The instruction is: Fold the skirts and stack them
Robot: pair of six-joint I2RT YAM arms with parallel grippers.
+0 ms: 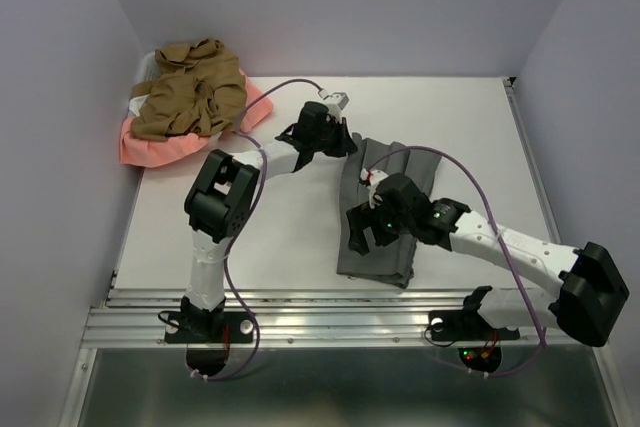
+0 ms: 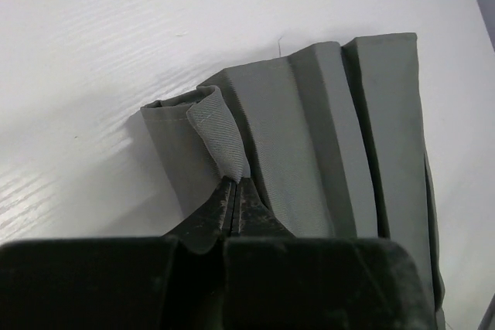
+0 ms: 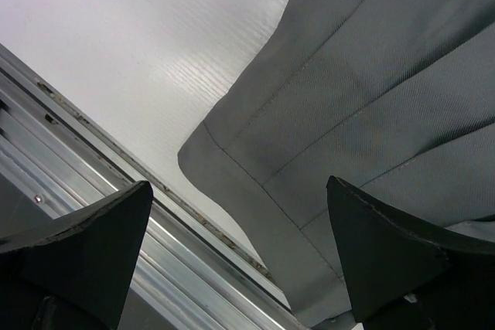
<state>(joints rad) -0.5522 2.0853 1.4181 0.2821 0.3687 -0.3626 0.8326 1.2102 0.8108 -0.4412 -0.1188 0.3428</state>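
The grey skirt lies pleated on the white table's middle, running from the far side toward the near rail. My left gripper is at its far left corner. In the left wrist view the gripper is shut on a small raised fold of the grey skirt at its edge. My right gripper hovers open over the skirt's near left part. In the right wrist view its fingers stand wide apart above the hem corner of the grey skirt. The tan-brown skirt lies crumpled on the salmon-pink skirt at the far left.
A white basket peeks out under the two piled skirts in the far left corner. The aluminium rail runs along the table's near edge, close to the grey skirt's hem. Purple walls close in the left, back and right.
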